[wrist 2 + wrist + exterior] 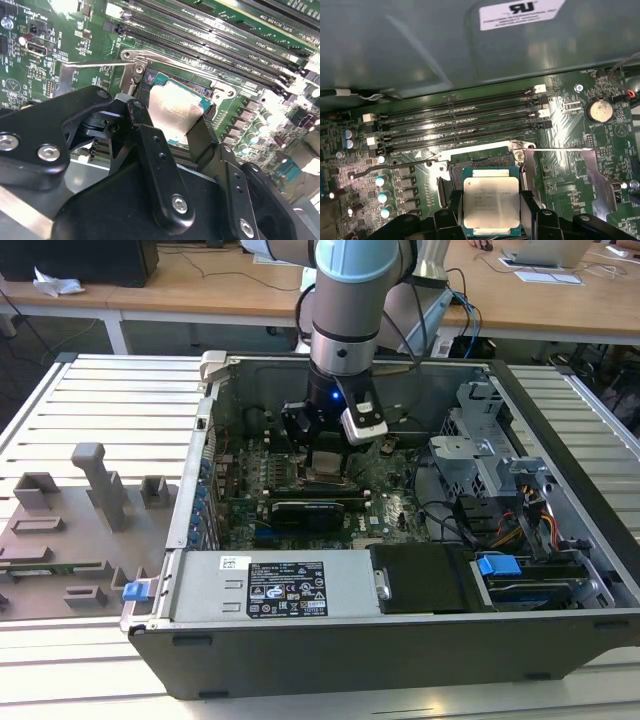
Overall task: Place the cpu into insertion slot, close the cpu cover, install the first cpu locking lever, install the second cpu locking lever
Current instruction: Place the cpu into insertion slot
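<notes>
While the cpu cover [597,175] stands open, the gripper [325,455] holds the cpu [490,204] at the insertion slot [477,163].
Exterior view: the arm reaches down into the open computer case [400,650]. The gripper sits at 12 o'clock from the long black card [305,510], with the drive cage [480,440] at its 3 o'clock and the grey fixture board [70,530] at 9 o'clock, outside the case. Second wrist view: the fingers [145,130] are narrowed onto two opposite edges of the cpu, silvery face up. First wrist view: the cpu is clamped between the fingers and partly overlaps the slot, near the memory slots [460,120]. Contact with the socket: can't tell. A thin lever rod [560,148] runs along the cover's edge.
</notes>
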